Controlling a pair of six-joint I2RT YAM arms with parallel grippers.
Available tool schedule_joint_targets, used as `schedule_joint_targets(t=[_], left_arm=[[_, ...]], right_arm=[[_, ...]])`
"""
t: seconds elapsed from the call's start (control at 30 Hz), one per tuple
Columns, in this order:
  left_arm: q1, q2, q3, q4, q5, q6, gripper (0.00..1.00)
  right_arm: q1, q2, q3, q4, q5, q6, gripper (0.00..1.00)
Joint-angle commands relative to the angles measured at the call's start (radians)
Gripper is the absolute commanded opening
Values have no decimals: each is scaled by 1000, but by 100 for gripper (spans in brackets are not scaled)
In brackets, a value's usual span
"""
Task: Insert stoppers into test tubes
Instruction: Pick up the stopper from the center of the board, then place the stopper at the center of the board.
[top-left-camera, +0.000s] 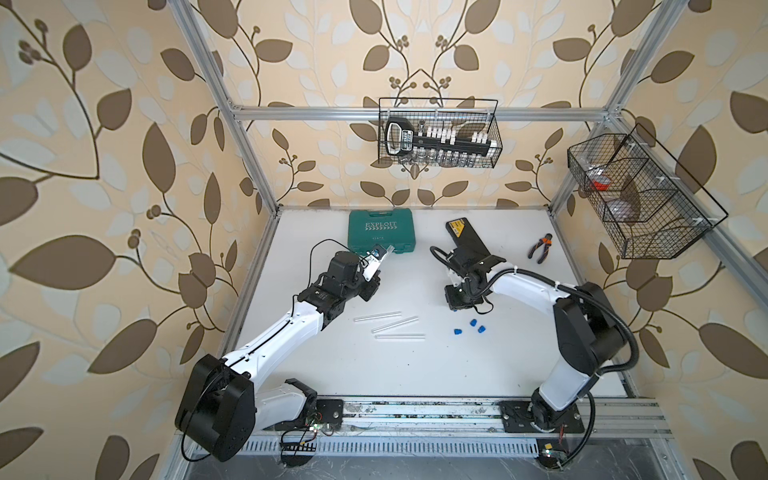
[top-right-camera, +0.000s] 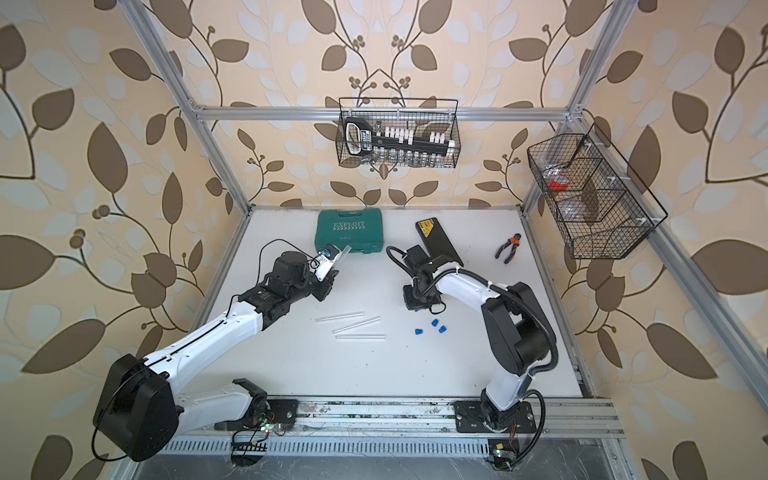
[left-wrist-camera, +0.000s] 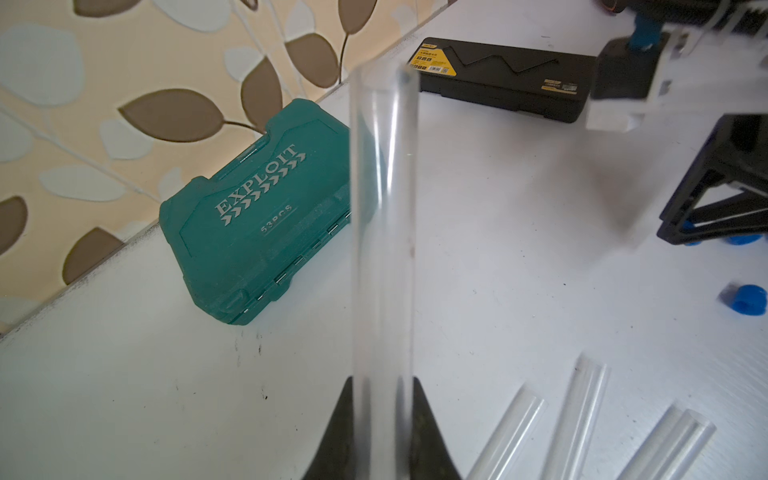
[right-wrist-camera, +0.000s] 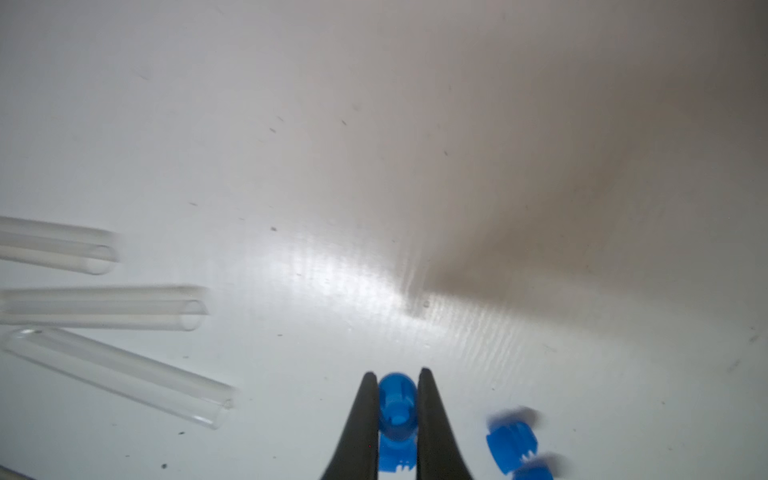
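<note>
Well off table (top-left-camera: 415, 374) edges, left gripper (left-wrist-camera: 382, 386) clamps a tube (left-wrist-camera: 382, 208), right gripper (right-wrist-camera: 397, 374) pinches a stopper (right-wrist-camera: 397, 409) (open room between).

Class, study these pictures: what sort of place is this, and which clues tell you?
Probably a robot test cell, not a home: left arm and right arm mounted on a rail, aluminium frame round a white table.
</note>
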Motion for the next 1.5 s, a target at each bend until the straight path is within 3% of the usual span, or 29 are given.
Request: schedule_joint_targets(t=[0.0, 0.27, 0.4, 0.57, 0.73, 1.1, 1.27, 1.47], left_arm=[[7, -15, 2, 10, 21, 3, 0], [7, -7, -2, 22, 16, -9, 0], [7, 4, -4, 17, 11, -3, 0], [7, 9, -3, 18, 10, -3, 0], [7, 22, 5, 9, 7, 2, 0], [7, 24, 4, 3, -8, 18, 0], [7, 24, 5, -3, -12, 26, 0], [7, 26, 7, -7, -5, 28, 0]], right_arm=[[22, -85, -62, 163, -23, 302, 12], [57, -175, -226, 379, 47, 974, 4], [79, -142, -156, 247, 133, 1127, 4], [76, -96, -148, 181, 129, 1256, 3], [66, -39, -172, 228, 77, 1322, 3], [52, 75, -143, 221, 42, 1336, 4], [52, 86, -145, 219, 40, 1336, 10], [53, 74, -154, 218, 45, 1342, 25]])
